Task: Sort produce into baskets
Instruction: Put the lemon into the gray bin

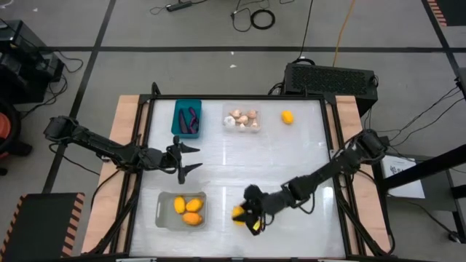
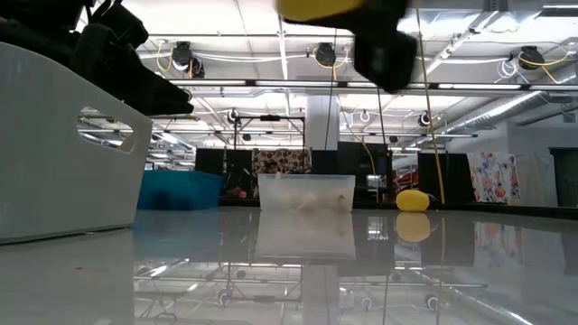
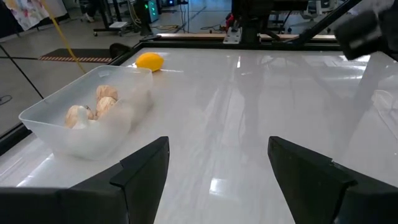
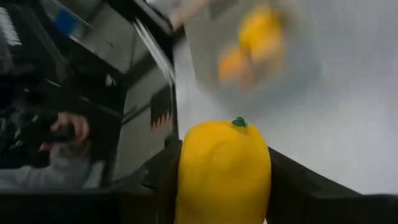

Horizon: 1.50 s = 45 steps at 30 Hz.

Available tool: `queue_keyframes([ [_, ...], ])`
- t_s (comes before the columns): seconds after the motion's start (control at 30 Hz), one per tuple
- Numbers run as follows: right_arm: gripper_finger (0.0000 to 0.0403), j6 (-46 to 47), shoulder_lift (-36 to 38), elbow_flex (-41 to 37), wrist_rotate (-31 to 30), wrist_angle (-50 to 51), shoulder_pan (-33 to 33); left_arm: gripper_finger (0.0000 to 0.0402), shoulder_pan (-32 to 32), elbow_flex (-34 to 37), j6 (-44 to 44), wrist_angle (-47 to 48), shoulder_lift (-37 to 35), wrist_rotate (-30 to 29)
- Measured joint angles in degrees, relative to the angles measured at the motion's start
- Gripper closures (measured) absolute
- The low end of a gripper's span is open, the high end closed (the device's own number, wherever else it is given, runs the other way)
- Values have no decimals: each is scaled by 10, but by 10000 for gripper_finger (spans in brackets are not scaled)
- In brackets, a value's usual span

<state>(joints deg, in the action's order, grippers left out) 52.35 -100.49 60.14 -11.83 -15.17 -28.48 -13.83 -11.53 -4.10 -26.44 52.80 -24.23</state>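
My right gripper (image 1: 246, 217) is shut on a yellow oval fruit (image 4: 222, 169), held above the table near its front edge, right of the pale grey basket (image 1: 182, 209) that holds three yellow-orange ovals. My left gripper (image 1: 191, 158) is open and empty over the table's left middle. The teal basket (image 1: 187, 118) holds purple eggplants. The clear basket (image 1: 242, 119) holds beige garlic bulbs. One more yellow oval (image 1: 287, 116) lies on the table at the far right of the clear basket. My right gripper pinches the yellow fruit's two sides (image 4: 186, 180) between its two fingers. The fruit's green-tipped end (image 4: 239, 122) points away from the wrist. The fruit is lifted clear of the table, as the low view (image 2: 339, 7) shows.
The grey basket's wall (image 2: 54, 153) fills the left of the low view. Bare white table lies between the baskets and at the right. Wooden rails run along the table's left and right edges. A person's hand (image 4: 71, 127) shows beyond the table's front edge.
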Motion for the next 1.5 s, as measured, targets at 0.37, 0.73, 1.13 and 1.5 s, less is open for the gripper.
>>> queue_keyframes([
  [0.37,234,-235,-112,35,-20,-285,86,121,0,0,4,0,0,0],
  [0.73,234,-285,-300,287,92,-260,117,120,0,0,3,0,0,1],
  [1.13,161,-426,-337,471,102,7,124,120,0,0,4,21,0,12],
  [1.5,120,-427,-332,603,105,284,127,120,0,0,3,24,0,15],
])
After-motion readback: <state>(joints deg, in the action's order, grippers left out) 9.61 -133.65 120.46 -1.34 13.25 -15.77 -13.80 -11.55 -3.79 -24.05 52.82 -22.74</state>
